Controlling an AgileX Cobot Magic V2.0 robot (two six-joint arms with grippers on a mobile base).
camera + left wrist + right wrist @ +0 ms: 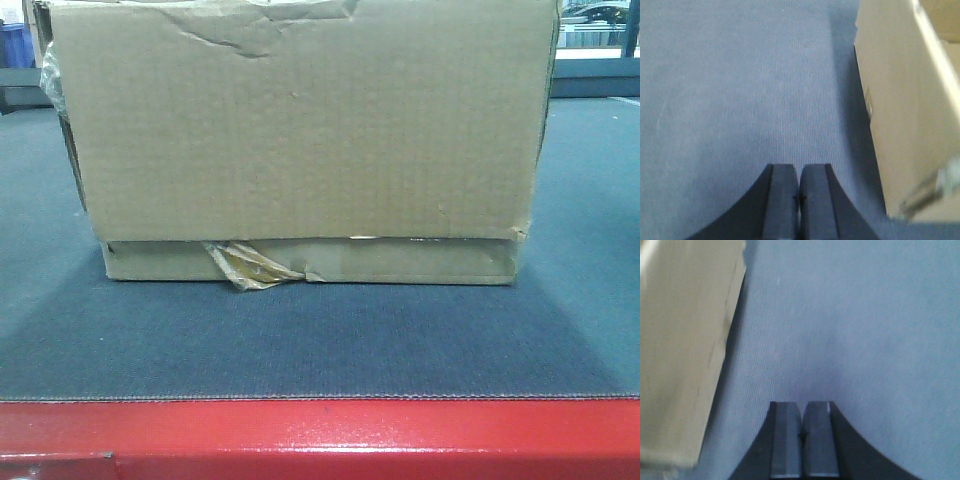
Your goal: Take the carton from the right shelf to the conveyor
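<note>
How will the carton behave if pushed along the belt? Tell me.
The carton sits wider than tall, flat on the conveyor, so it likely slides, not tips. Dented top edge suggests soft walls that may buckle. The textured belt probably drags.

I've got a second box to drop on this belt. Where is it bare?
Bare conveyor lies between the carton and the red front edge, and on either side of the carton, where the shut left gripper and right gripper hover. The middle is taken.
</note>
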